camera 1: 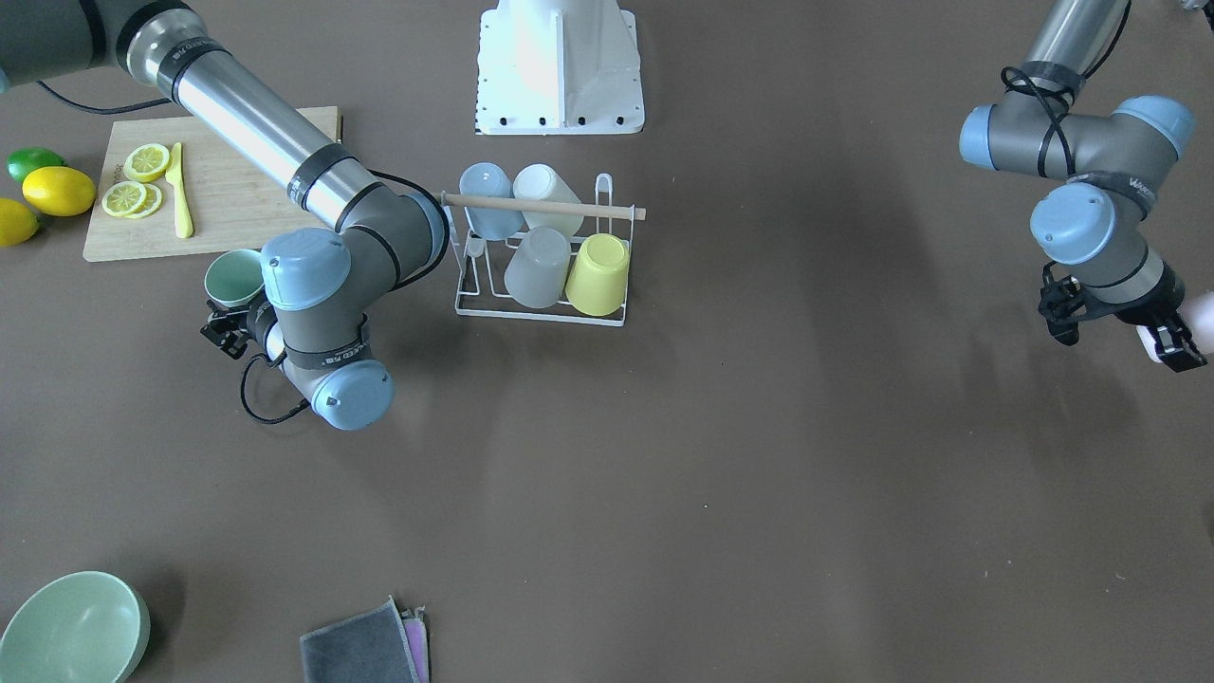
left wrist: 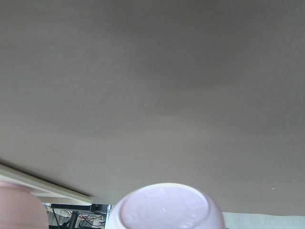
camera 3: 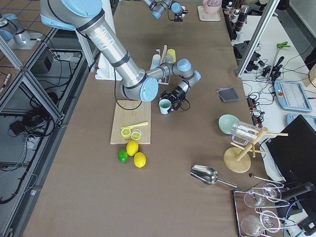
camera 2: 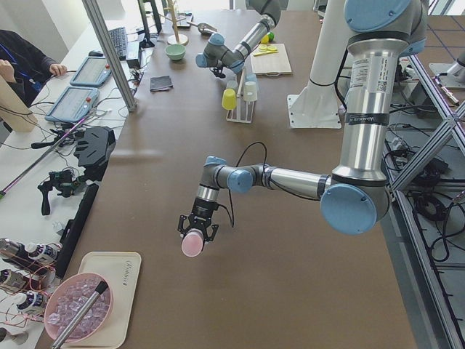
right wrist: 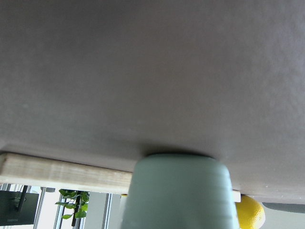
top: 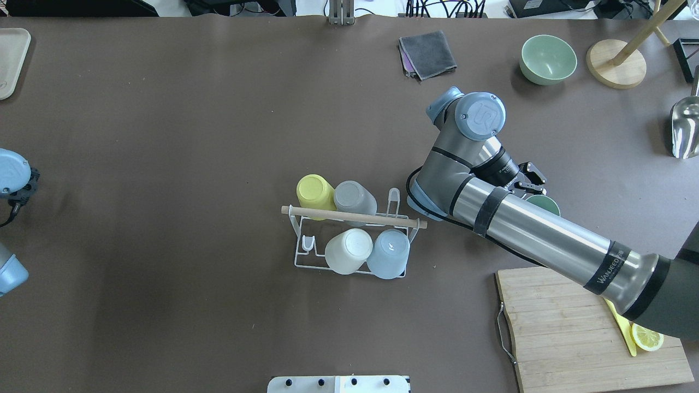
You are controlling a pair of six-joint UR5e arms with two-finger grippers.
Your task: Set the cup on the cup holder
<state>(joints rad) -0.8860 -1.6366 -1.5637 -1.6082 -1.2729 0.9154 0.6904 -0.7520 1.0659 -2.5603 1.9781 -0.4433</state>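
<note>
While right tool (camera 1: 228, 327) is open at green cup (camera 1: 234, 277), rack (camera 1: 542, 305) holds four.

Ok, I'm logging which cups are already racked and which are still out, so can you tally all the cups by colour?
Yellow cup: 1, on the cup holder
Grey cup: 1, on the holder
White cup: 1, on the holder
Blue cup: 1, on the holder
Green cup: 1, at the right gripper
Pink cup: 1, in the left gripper
Total: 6
</note>
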